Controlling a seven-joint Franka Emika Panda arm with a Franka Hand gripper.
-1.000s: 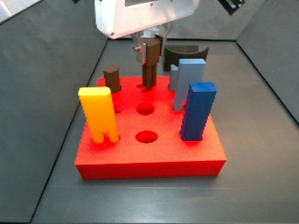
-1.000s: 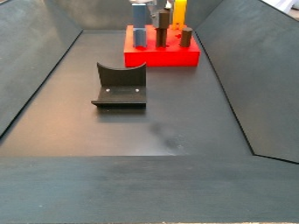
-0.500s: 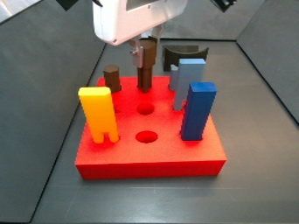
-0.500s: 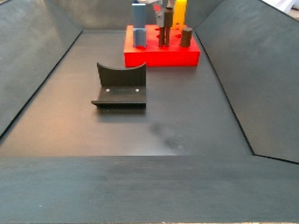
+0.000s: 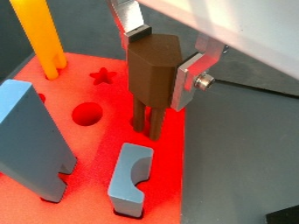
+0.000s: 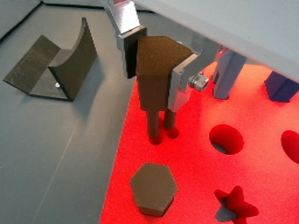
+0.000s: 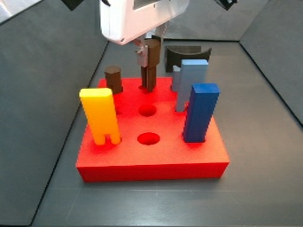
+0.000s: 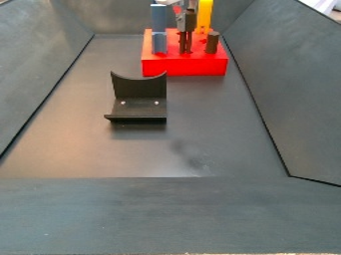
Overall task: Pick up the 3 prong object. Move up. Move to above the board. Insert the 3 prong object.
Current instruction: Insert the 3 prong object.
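Note:
My gripper (image 7: pixel 147 43) is shut on the 3 prong object (image 7: pixel 148 71), a slim dark-brown post, and holds it upright over the back edge of the red board (image 7: pixel 154 161). In both wrist views the silver fingers clamp the post's top (image 5: pixel 156 70) (image 6: pixel 156 74). Its thin prongs (image 6: pixel 159 129) reach down to the board's surface (image 5: pixel 176 188) near the edge. I cannot tell whether the tips are in the small holes. In a side view the post (image 8: pixel 185 40) stands at the near edge of the board (image 8: pixel 186 67), with the gripper cut off by the frame's edge.
On the board stand a yellow piece (image 7: pixel 98 115), a blue block (image 7: pixel 203 113), a grey-blue arch piece (image 7: pixel 190 84) and a stubby brown cylinder (image 7: pixel 113 80). Round holes (image 7: pixel 148 139) and a star hole (image 5: pixel 103 75) are open. The fixture (image 8: pixel 136 98) stands on the floor beside the board.
My gripper and the post have shifted slightly left in a side view. The other pieces and the fixture have not moved.

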